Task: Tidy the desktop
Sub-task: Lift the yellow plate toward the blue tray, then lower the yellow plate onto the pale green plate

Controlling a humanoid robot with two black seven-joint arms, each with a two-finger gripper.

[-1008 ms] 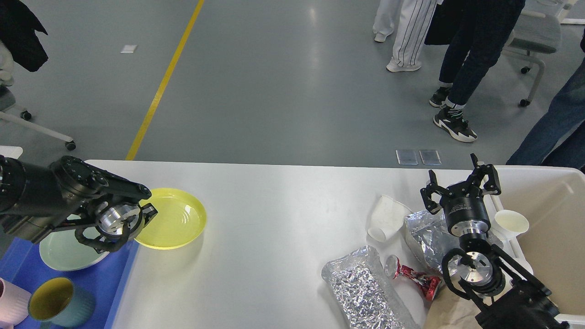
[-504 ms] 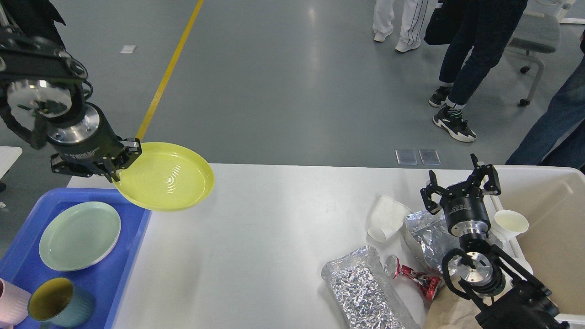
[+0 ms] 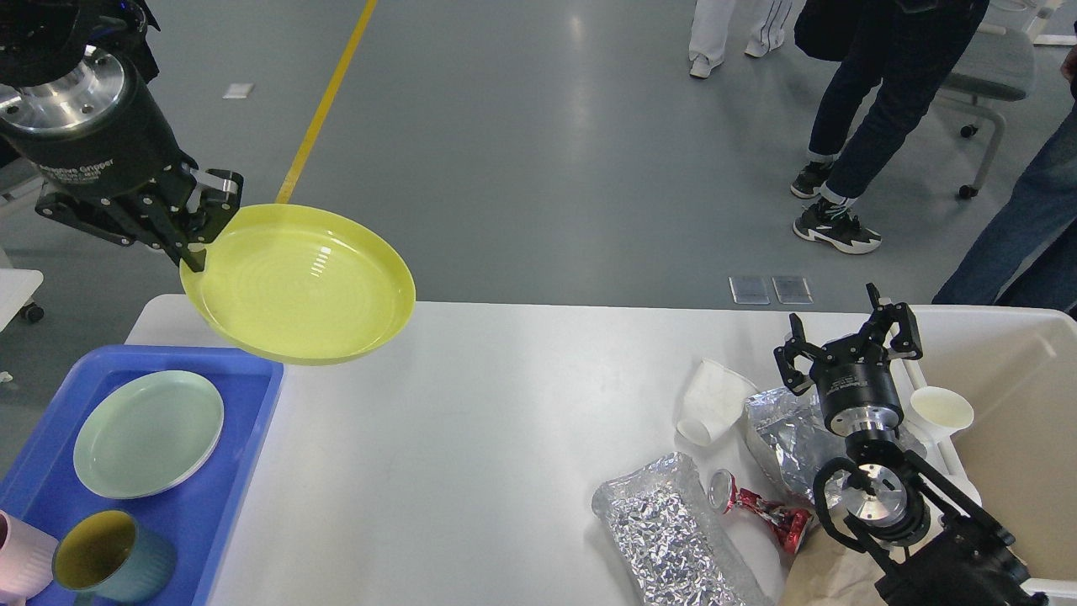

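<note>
**A:** What's already put away on the left?

**B:** The blue tray [image 3: 252, 396] holds a pale green plate [image 3: 148, 433], a teal mug with a yellow inside [image 3: 114, 557] and the edge of a pink cup [image 3: 10, 560]. Above its far corner the left gripper [image 3: 195, 231] is clamped on the rim of a yellow plate [image 3: 299, 284], held in the air, roughly level, not yet set down.

**A:** And the desktop [image 3: 471, 438] itself?

**B:** It fills the middle of the view, bare across its centre. The clutter is toward its right end: a tipped white paper cup [image 3: 711, 400], two crumpled foil bags [image 3: 673, 530], a crushed red can [image 3: 757, 507].

**A:** The other arm?

**B:** The right gripper [image 3: 848, 337] hangs above that litter, fingers spread, holding nothing. Beside it, another paper cup [image 3: 941, 412] sits at the edge of the beige tub [image 3: 1026, 396].

**A:** So how far along?

**B:** I'd say dishes nearly done, rubbish mostly still to go.
</note>
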